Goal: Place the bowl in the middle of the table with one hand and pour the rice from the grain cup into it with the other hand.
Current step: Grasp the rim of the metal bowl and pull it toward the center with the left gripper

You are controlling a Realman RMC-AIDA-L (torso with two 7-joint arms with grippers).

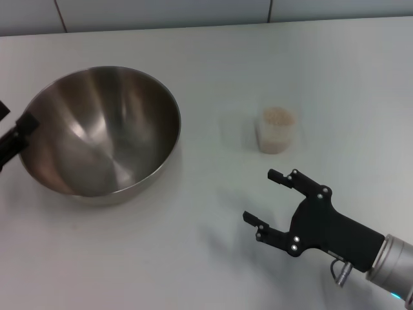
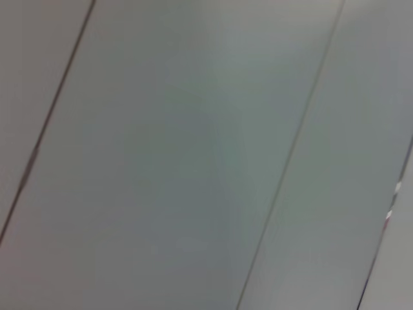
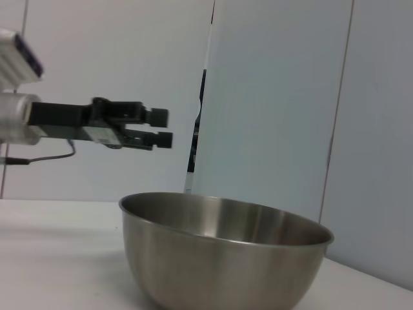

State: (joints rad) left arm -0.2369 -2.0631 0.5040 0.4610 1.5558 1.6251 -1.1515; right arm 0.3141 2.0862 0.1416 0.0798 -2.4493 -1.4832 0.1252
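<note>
The steel bowl [image 1: 103, 129] stands on the white table [image 1: 193, 258], left of the middle, and is empty inside. It also fills the lower part of the right wrist view [image 3: 219, 258]. The clear grain cup [image 1: 276, 129] stands upright to its right, holding rice [image 1: 277, 117]. My right gripper [image 1: 261, 196] is open and empty, low over the table in front of the cup and apart from it. My left gripper [image 1: 18, 132] shows only at the picture's left edge by the bowl's rim. In the right wrist view the left gripper [image 3: 164, 128] hovers above the rim, not touching it.
A wall of pale panels [image 1: 193, 10] runs along the table's far edge. Bare tabletop lies between the bowl and the cup. The left wrist view shows only pale panels [image 2: 193, 161].
</note>
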